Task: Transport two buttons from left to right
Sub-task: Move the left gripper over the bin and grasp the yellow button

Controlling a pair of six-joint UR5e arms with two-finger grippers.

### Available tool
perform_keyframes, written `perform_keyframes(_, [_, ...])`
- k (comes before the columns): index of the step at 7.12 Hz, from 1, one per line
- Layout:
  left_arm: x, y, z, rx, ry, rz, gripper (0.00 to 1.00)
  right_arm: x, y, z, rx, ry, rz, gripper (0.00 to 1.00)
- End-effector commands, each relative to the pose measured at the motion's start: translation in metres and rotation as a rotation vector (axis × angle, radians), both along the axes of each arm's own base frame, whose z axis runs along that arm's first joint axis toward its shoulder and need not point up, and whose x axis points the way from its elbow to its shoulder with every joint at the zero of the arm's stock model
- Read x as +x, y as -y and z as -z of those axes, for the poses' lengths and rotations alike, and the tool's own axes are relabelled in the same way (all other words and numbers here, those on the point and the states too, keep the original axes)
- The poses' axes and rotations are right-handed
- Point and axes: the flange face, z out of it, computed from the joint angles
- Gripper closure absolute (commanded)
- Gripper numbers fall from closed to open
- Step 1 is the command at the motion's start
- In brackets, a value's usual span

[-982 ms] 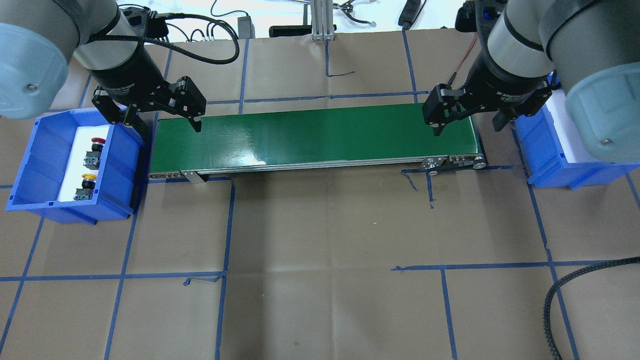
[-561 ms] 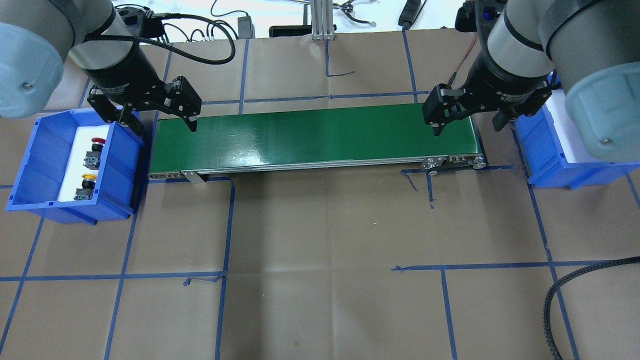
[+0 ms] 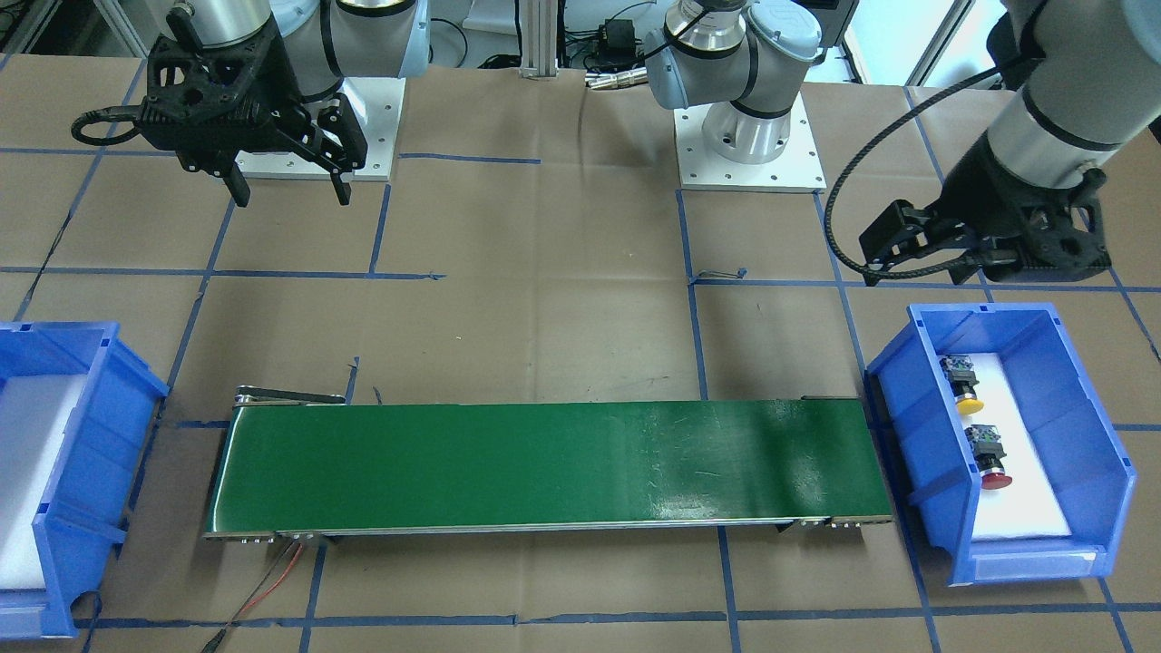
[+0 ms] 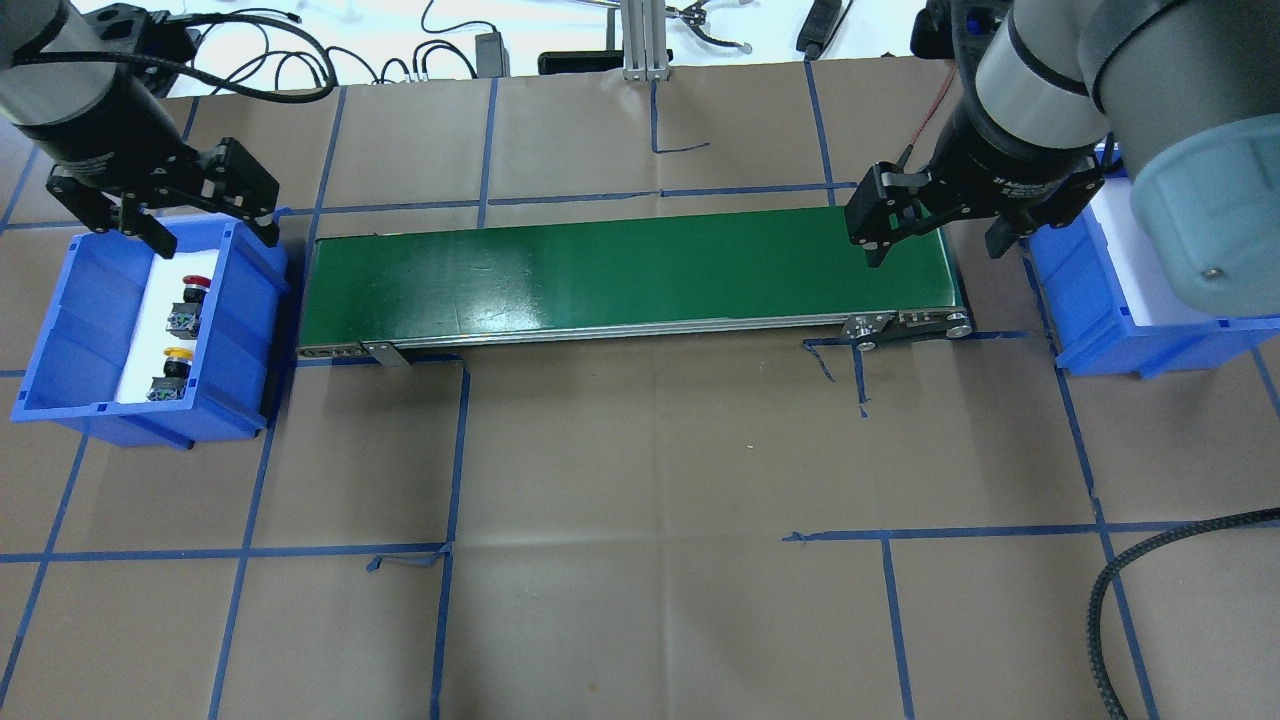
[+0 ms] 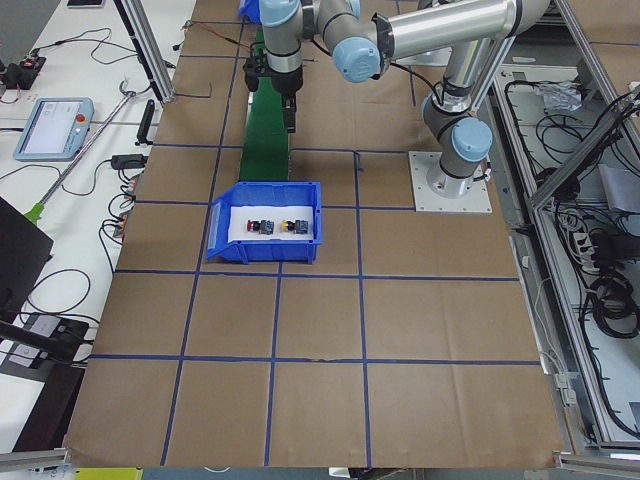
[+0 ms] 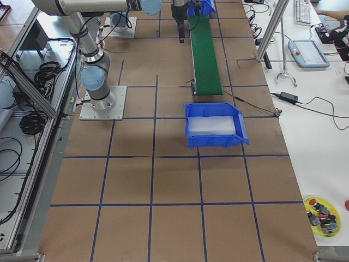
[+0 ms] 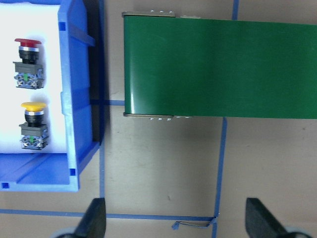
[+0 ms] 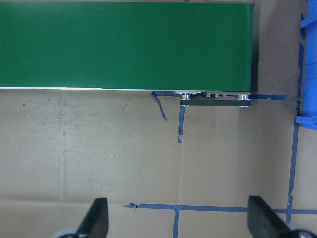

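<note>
The red button (image 4: 190, 292) and the yellow button (image 4: 173, 368) lie on white padding in the blue left bin (image 4: 250, 330). They also show in the front view, red (image 3: 989, 462) and yellow (image 3: 963, 385), and in the left wrist view, red (image 7: 27, 57) and yellow (image 7: 33, 121). My left gripper (image 4: 215, 235) is open and empty, hovering over the bin's far edge. My right gripper (image 4: 935, 250) is open and empty above the right end of the green conveyor belt (image 4: 630, 270).
The blue right bin (image 4: 1090, 300) with white padding stands past the belt's right end. A black braided cable (image 4: 1130, 580) loops in at the front right. A yellow dish of spare parts (image 6: 320, 214) sits on a side bench.
My left gripper has moved left, from over the belt's left end to over the left bin's far edge. The right arm has hardly moved. The buttons lie as before.
</note>
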Motion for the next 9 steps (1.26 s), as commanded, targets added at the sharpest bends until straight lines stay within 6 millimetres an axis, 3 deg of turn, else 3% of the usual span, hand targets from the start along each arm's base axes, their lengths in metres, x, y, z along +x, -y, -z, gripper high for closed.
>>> perform_keyframes(1, [0.086, 0.002, 0.018, 0.001, -0.011, 0.021, 0.00, -0.001, 0.000, 0.001, 0.001, 0.000, 0.001, 0.00])
perform_keyframes(2, [0.116, 0.004, 0.029, -0.014, -0.012, 0.030, 0.00, 0.000, -0.001, 0.000, 0.000, 0.000, 0.000, 0.00])
perform_keyframes(4, [0.134, 0.019, 0.050, -0.035, -0.001, 0.077, 0.00, 0.000, 0.000, 0.000, 0.001, 0.000, 0.000, 0.00])
perform_keyframes(9, [0.134, 0.013, 0.128, -0.061, 0.014, 0.106, 0.01, 0.000, 0.004, -0.006, -0.016, 0.001, -0.007, 0.00])
